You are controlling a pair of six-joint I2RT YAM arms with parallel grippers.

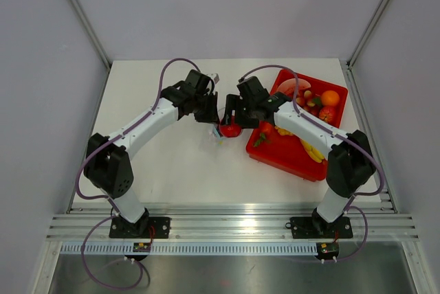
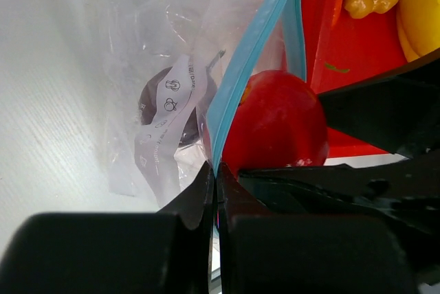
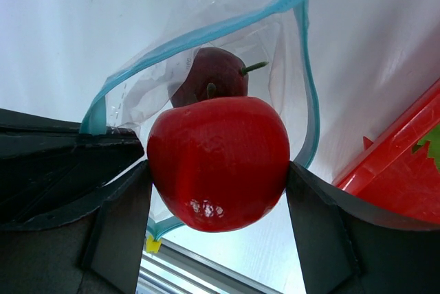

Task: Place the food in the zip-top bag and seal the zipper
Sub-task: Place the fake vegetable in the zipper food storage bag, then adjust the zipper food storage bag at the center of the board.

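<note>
Closest to the lens in the right wrist view, the right gripper (image 3: pixel 218 170) has its two broad black fingers (image 3: pixel 117 218) clamped on either side of the red tomato-like fruit (image 3: pixel 218 160). The fruit is round, glossy and smooth, with a small highlight near its underside. In the left wrist view, the left gripper (image 2: pixel 216 184) has its jaws pressed together on the zipper (image 2: pixel 240 81), pinching the thin light blue strip at one edge of the mouth.

From above, the left arm (image 1: pixel 148 126) and the right arm (image 1: pixel 309 129) both reach forward and angle inward. Their wrists nearly meet over the middle of the white table (image 1: pixel 172 163).

The zip-top bag (image 2: pixel 151 47) is clear, crinkly film with a white printed label. Its blue rim is pulled open into a loop just behind the held fruit. The dark purple fruit (image 3: pixel 210 71), round with a short green stem, lies inside the bag beyond the red one. The red fruit seems to sit right at the mouth, framed by the blue strip, though whether it has crossed the rim cannot be told from these angles.

Just to the right of the grippers lies the red tray (image 1: pixel 289 160), a shallow rectangle of shiny plastic. It holds an orange fruit (image 1: pixel 331 97), a banana (image 1: pixel 313 151) and other small pieces
</note>
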